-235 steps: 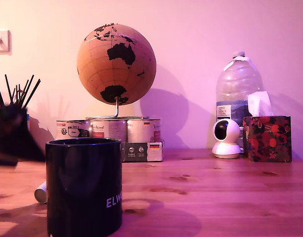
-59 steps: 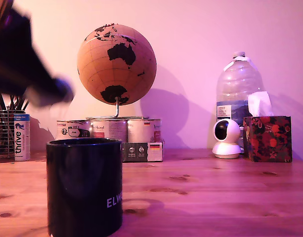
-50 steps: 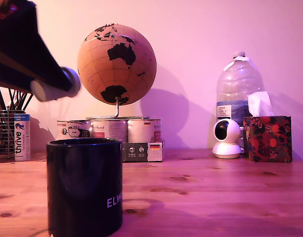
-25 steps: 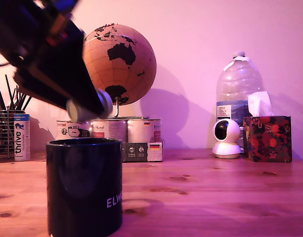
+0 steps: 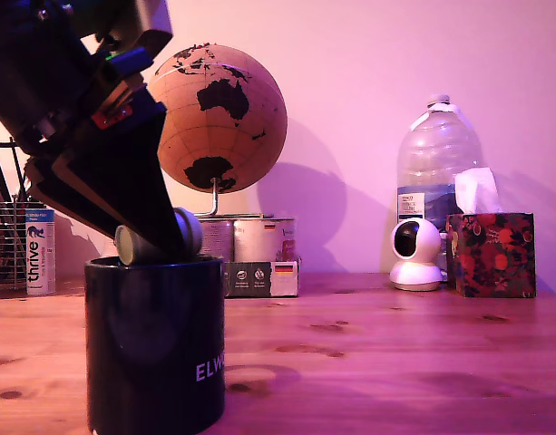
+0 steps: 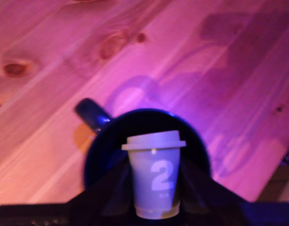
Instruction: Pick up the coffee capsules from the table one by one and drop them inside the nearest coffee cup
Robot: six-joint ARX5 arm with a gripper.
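My gripper (image 5: pixel 155 237) is shut on a whitish miniature takeaway coffee cup with a lid, holding it just above the rim of the black mug (image 5: pixel 155 349) lettered "ELW" at the exterior view's left front. In the wrist view the cup (image 6: pixel 154 175), marked with a "2", hangs between my dark fingers (image 6: pixel 113 193) directly over the mug's round opening (image 6: pixel 106 146), with the mug's handle (image 6: pixel 91 113) sticking out over the wooden table (image 6: pixel 219 70). No other such cup shows on the table (image 5: pixel 395 362).
Behind the mug stand a globe (image 5: pixel 221 118), several silvery tins (image 5: pixel 259 240) and a wire pencil holder (image 5: pixel 10 240) with a "thrive" tube (image 5: pixel 39 252). At the exterior view's right are a water bottle (image 5: pixel 436 159), a small white camera (image 5: pixel 414 254) and a floral tissue box (image 5: pixel 491 254).
The miniature cup was lifted off the table beside the mug. My gripper carried it up, then rightwards and down in the exterior view, until it hangs just over the mug's rim.
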